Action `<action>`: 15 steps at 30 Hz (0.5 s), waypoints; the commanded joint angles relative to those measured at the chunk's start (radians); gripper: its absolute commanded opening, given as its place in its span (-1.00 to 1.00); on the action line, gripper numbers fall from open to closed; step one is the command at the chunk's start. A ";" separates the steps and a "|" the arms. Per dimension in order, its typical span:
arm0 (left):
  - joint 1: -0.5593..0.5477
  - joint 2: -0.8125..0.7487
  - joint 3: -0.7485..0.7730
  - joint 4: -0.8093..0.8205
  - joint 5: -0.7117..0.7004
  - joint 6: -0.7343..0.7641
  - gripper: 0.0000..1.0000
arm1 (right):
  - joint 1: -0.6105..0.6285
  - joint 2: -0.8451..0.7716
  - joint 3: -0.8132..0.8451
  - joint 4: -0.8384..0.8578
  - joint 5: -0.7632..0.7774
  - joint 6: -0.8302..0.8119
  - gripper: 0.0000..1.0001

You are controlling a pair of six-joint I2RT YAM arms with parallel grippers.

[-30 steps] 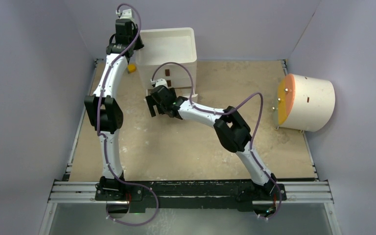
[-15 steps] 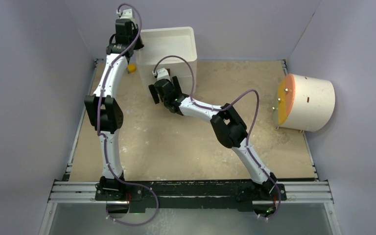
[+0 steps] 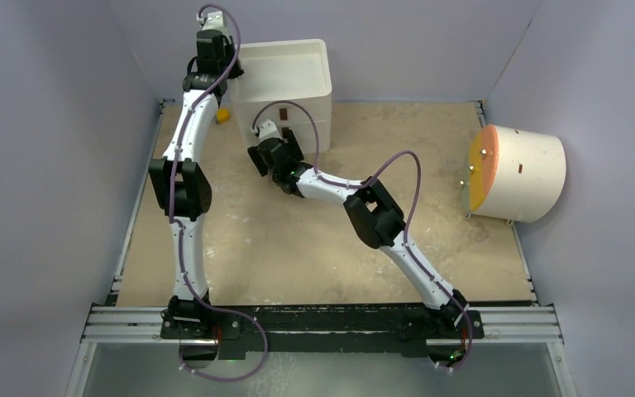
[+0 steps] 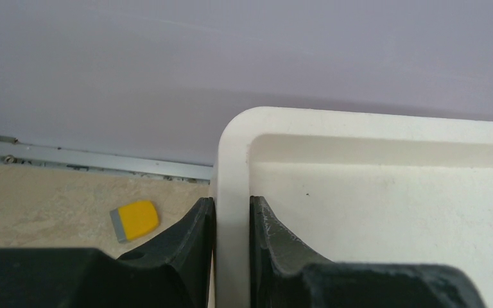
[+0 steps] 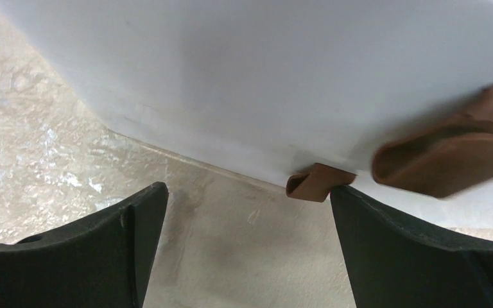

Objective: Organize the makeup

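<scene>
Three lilac walls (image 3: 41, 165) enclose a mottled tabletop (image 3: 298, 248).

Overhead and close wrist views share the bin (image 3: 285, 70).

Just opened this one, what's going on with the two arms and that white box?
The left gripper is shut on the left rim of the white box. The right gripper is open, low at the box's front, facing the lower brown handle, not closed on it. No makeup shows; a small yellow block lies left of the box.
</scene>
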 commanded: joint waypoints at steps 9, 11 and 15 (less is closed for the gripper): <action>-0.049 0.061 -0.057 -0.131 0.173 -0.075 -1.00 | -0.069 -0.450 -0.422 0.312 -0.006 0.047 0.98; -0.067 0.031 -0.096 -0.108 0.171 -0.077 -1.00 | -0.069 -0.518 -0.499 0.322 -0.011 0.072 0.98; -0.095 0.011 -0.109 -0.100 0.170 -0.080 -1.00 | -0.074 -0.623 -0.601 0.320 -0.025 0.115 0.98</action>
